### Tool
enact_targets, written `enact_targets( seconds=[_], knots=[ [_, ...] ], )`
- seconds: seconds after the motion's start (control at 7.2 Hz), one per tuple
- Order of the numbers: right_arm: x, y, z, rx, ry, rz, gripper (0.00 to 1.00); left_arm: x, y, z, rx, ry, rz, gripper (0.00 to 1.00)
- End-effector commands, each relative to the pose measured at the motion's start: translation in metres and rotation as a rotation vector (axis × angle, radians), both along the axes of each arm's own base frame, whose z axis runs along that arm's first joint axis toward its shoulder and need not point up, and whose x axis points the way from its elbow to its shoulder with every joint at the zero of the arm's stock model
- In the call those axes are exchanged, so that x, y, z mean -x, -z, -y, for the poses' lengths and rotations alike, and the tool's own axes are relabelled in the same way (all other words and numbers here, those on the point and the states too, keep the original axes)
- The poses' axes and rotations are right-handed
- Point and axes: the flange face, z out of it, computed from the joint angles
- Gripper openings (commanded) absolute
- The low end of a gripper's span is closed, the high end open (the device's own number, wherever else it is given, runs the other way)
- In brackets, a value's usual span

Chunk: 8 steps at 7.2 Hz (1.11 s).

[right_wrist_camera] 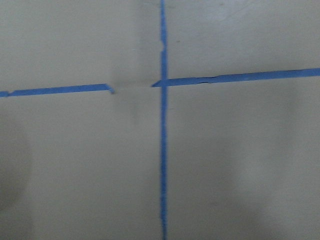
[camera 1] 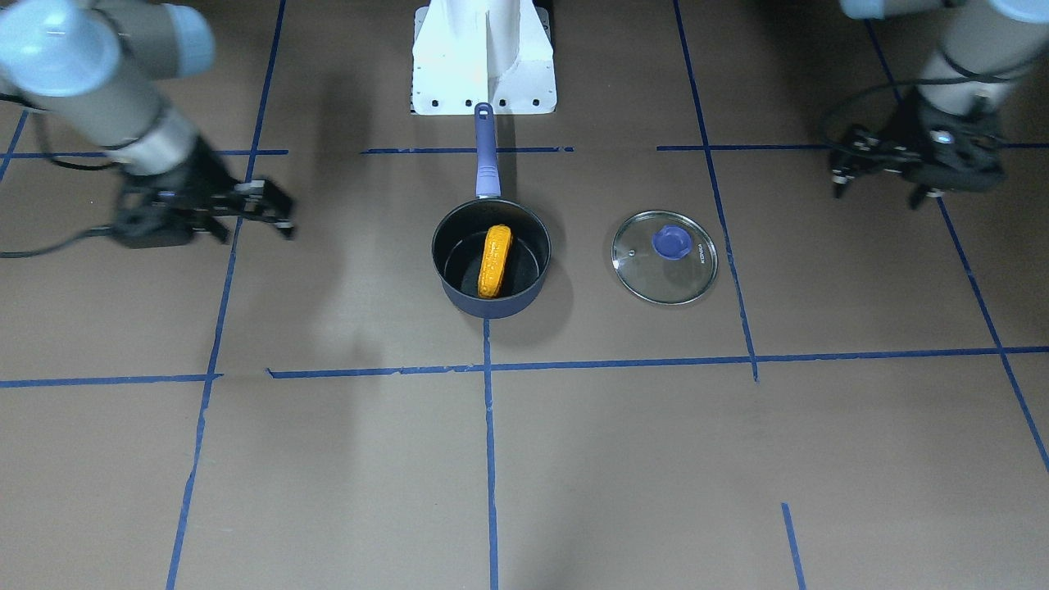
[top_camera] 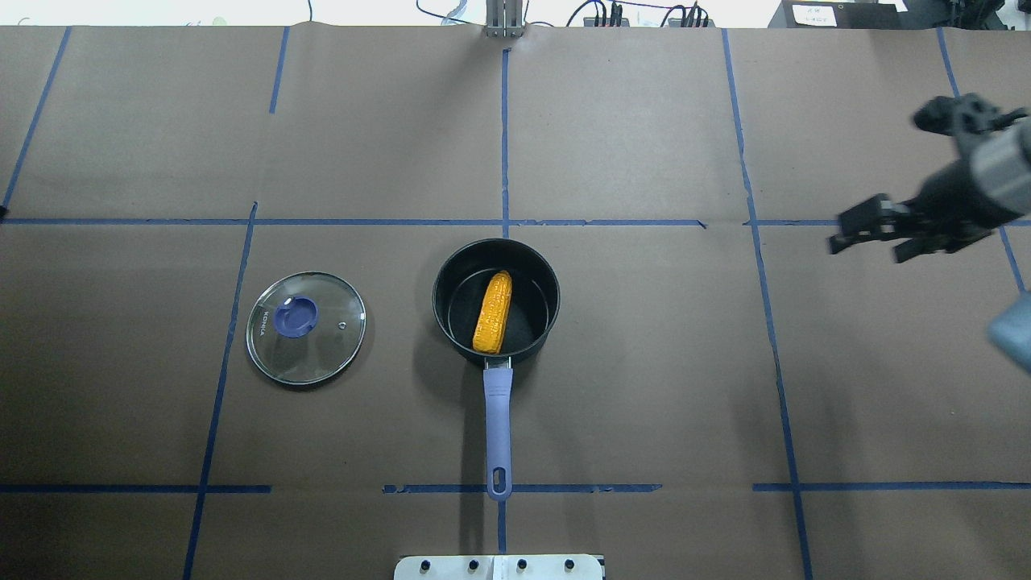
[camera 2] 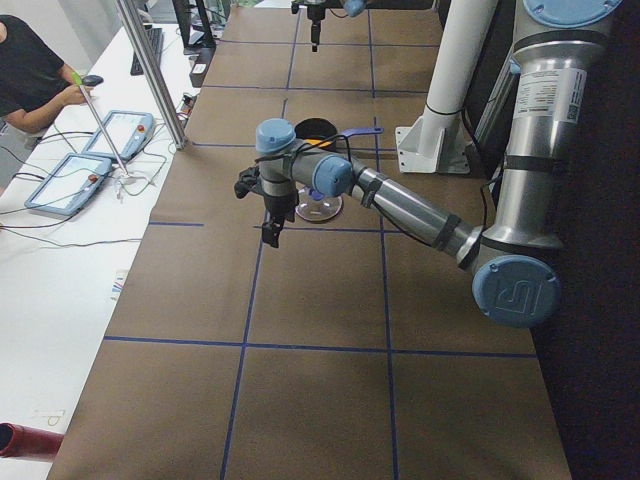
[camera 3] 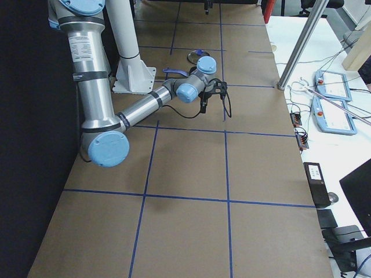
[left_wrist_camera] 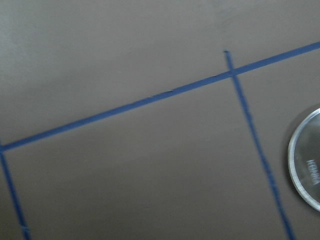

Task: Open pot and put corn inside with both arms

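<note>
The dark navy pot (camera 1: 492, 306) stands open at the table's middle, its purple-blue handle (camera 1: 486, 152) pointing toward the robot base. The orange-yellow corn (camera 1: 494, 260) lies inside it, also seen in the overhead view (top_camera: 493, 312). The glass lid (camera 1: 665, 257) with a blue knob lies flat on the table beside the pot, on the robot's left. My left gripper (camera 1: 875, 195) is open and empty, above the table beyond the lid. My right gripper (camera 1: 283, 215) is open and empty, well off to the pot's other side; it also shows in the overhead view (top_camera: 863, 248).
The white base mount (camera 1: 483, 61) stands just behind the pot's handle. Blue tape lines cross the brown table cover. An operator and teach pendants (camera 2: 85, 165) are at a side table. The lid's rim (left_wrist_camera: 305, 165) shows at the left wrist view's edge.
</note>
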Motion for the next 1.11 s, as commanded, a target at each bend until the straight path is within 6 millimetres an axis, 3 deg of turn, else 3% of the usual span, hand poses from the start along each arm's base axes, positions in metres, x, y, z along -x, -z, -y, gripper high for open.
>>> enact_targets(
  seconds=[0.0, 0.14, 0.28, 0.42, 0.56, 0.97],
  knots=[
    [-0.124, -0.106, -0.021, -0.095, 0.047, -0.068, 1.00, 0.106, -0.081, 0.012, 0.015, -0.032, -0.005, 1.00],
    [-0.167, -0.138, -0.023, -0.123, 0.095, -0.111, 1.00, 0.122, -0.087, 0.007, 0.055, 0.006, -0.007, 1.00],
    [-0.203, -0.152, -0.031, -0.126, 0.131, -0.163, 1.00, 0.122, -0.102, -0.006, 0.155, 0.071, -0.034, 1.00],
    [-0.221, -0.162, -0.037, -0.134, 0.168, -0.203, 1.00, 0.122, -0.116, -0.016, 0.207, 0.098, -0.031, 1.00],
    [-0.223, -0.160, -0.036, -0.124, 0.172, -0.204, 1.00, 0.121, -0.124, -0.025, 0.211, 0.094, -0.038, 1.00],
    [-0.221, -0.167, -0.039, -0.110, 0.172, -0.197, 1.00, 0.121, -0.112, -0.027, 0.198, 0.094, -0.043, 1.00]
  ],
)
